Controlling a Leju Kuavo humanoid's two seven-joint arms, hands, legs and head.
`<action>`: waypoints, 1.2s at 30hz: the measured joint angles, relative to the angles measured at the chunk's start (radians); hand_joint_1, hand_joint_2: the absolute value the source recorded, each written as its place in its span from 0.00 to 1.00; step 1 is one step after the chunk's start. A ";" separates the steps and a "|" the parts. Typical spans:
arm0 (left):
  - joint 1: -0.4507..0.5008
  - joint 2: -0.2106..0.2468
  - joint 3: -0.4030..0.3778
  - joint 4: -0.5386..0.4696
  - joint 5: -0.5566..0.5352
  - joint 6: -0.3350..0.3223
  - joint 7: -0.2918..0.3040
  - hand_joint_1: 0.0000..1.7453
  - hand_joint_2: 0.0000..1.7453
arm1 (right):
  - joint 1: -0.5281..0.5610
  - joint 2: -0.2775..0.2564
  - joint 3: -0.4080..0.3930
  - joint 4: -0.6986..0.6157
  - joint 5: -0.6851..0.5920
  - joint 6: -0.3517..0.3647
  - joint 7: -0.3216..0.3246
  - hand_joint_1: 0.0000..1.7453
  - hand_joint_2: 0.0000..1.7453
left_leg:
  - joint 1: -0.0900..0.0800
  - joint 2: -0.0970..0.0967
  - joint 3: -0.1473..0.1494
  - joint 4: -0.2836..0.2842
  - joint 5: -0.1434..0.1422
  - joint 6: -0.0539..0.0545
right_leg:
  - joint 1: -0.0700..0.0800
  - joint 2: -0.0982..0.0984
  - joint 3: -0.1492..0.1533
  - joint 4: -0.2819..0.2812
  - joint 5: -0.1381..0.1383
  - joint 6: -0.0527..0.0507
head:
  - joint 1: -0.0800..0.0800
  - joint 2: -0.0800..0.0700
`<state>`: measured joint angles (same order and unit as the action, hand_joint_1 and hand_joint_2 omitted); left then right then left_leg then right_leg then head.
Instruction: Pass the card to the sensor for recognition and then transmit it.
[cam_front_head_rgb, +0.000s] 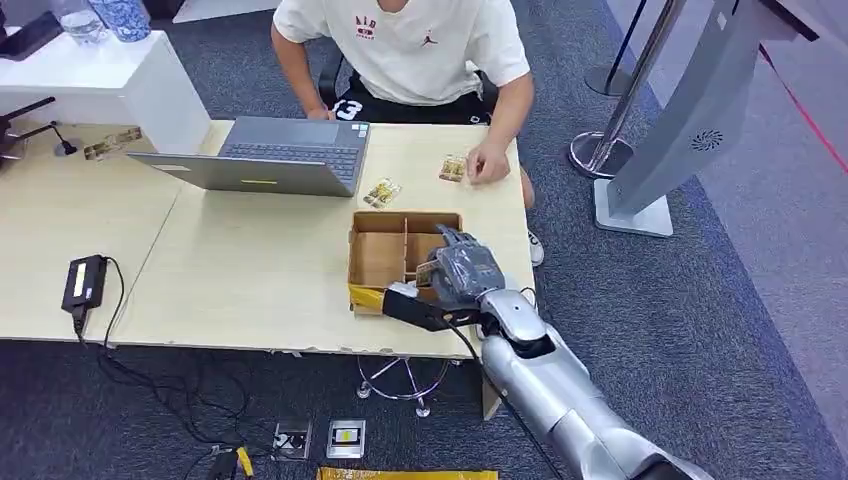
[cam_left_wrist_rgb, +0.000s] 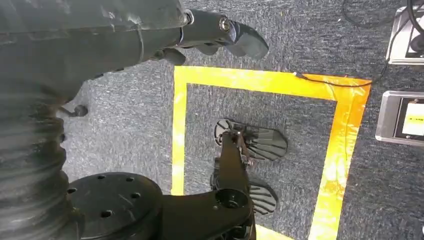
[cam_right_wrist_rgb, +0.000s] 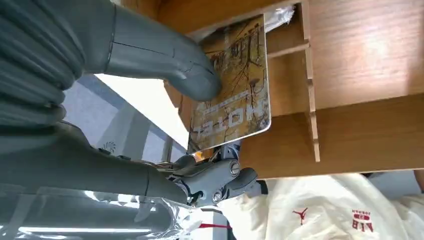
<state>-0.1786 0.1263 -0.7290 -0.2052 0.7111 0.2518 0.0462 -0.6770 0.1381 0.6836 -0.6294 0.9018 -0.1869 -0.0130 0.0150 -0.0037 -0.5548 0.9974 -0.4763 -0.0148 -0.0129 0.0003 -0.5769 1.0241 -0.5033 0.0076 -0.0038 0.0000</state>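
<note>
My right hand (cam_front_head_rgb: 462, 272) hangs over the divided cardboard box (cam_front_head_rgb: 385, 252) near the front edge of the bench (cam_front_head_rgb: 240, 270), at the box's near right corner. In the right wrist view my thumb (cam_right_wrist_rgb: 165, 60) presses flat on the face of the card (cam_right_wrist_rgb: 235, 85), a yellow-brown card printed with bare trees and the word HOTEL, and my darker fingers (cam_right_wrist_rgb: 220, 177) curl in behind its lower edge, so my fingers are clamped on the card. The card stands tilted against the box's wooden partitions, partly inside the right-hand compartment; I cannot tell whether its far end touches the box floor.

Beyond the box, two more cards lie on the bench: one (cam_front_head_rgb: 381, 192) just behind the box's back wall, another (cam_front_head_rgb: 452, 168) further back beside the person's hand (cam_front_head_rgb: 488, 163). The person in a cream T-shirt (cam_front_head_rgb: 410, 45) sits on the far side of the box, leaning on the bench. A grey laptop (cam_front_head_rgb: 270, 155) lies open behind and to the left of the box. A black power brick (cam_front_head_rgb: 83, 282) sits well to the left of the box with its cable trailing off the edge.

My left hand (cam_left_wrist_rgb: 220, 35) hangs over grey carpet marked with yellow tape (cam_left_wrist_rgb: 260, 80), far from the box; its fingers are nearly straight with nothing between them.
</note>
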 joint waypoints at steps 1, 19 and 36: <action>0.000 0.000 0.000 0.000 0.000 0.000 0.000 0.00 1.00 | 0.000 0.000 0.000 -0.003 0.000 0.000 0.000 0.88 1.00 | 0.000 0.000 0.000 0.000 0.000 0.000 | 0.000 0.000 0.000 0.000 0.000 0.000 | 0.000 0.000; 0.006 0.001 0.000 0.000 0.001 -0.001 -0.017 0.00 1.00 | -0.049 0.000 -0.032 -0.071 -0.019 -0.059 -0.013 0.99 1.00 | 0.000 0.000 0.000 0.000 0.000 0.000 | 0.000 0.000 0.000 0.000 0.000 0.000 | 0.000 0.000; -0.009 0.002 0.000 0.000 -0.021 -0.002 -0.018 0.00 1.00 | -0.328 0.039 -0.102 -0.061 -0.045 -0.169 -0.119 1.00 1.00 | 0.000 0.000 -0.001 0.000 0.001 -0.001 | 0.000 0.001 -0.002 0.000 0.001 0.000 | 0.000 0.000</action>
<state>-0.1871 0.1286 -0.7294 -0.2052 0.6901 0.2503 0.0286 -1.0047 0.1766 0.5818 -0.6906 0.8567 -0.3562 -0.1324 0.0149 -0.0033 -0.5555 0.9978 -0.4752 -0.0157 -0.0130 0.0008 -0.5787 1.0243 -0.5022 0.0072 -0.0042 -0.0004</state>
